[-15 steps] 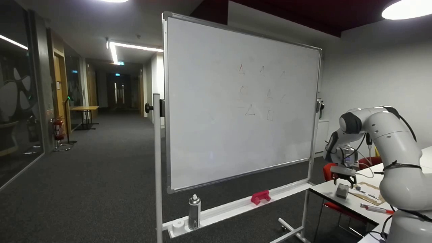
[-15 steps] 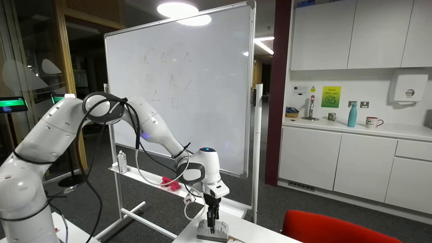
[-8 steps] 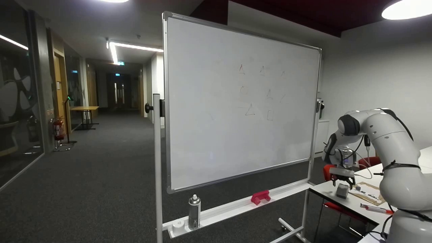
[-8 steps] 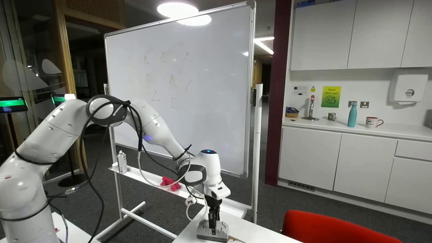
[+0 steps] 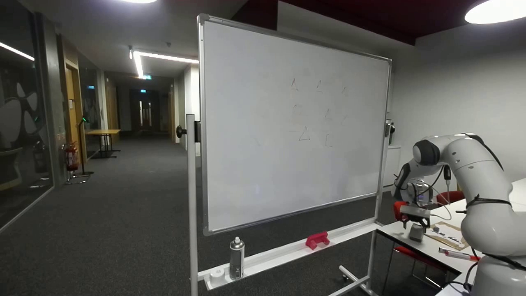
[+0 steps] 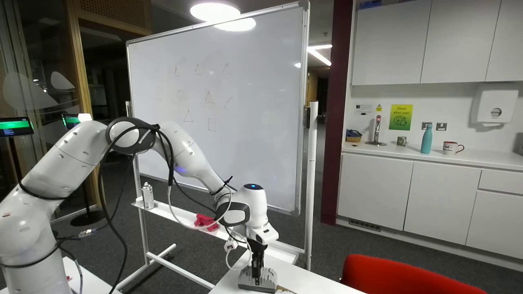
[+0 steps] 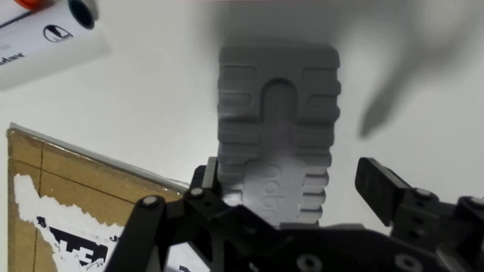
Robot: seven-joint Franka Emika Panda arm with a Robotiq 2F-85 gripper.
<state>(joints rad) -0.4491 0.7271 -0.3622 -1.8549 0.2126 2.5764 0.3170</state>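
A grey ribbed block like a board eraser [image 7: 280,113] lies on the white table [image 5: 392,229], and it shows in both exterior views, as the grey block [image 5: 416,233] and the eraser [image 6: 267,281]. My gripper [image 7: 289,181] is low over one end of it, jaws wide apart. In the wrist view the left finger [image 7: 210,172] stands right against the eraser's side; whether it touches I cannot tell. A clear gap separates the right finger [image 7: 380,189] from the other side. The eraser's near end is hidden behind the gripper's body.
Beside the eraser lie brown cardboard with torn white paper [image 7: 94,192] and white markers [image 7: 41,36]. A large whiteboard [image 5: 287,176] with faint drawn shapes stands alongside. Its ledge [image 5: 279,260] bears a spray can [image 5: 236,259] and a red object [image 5: 317,240]. A red chair [image 6: 392,273] stands near.
My gripper has come down a little and shifted slightly over the eraser, leftward in an exterior view. The eraser stays where it was.
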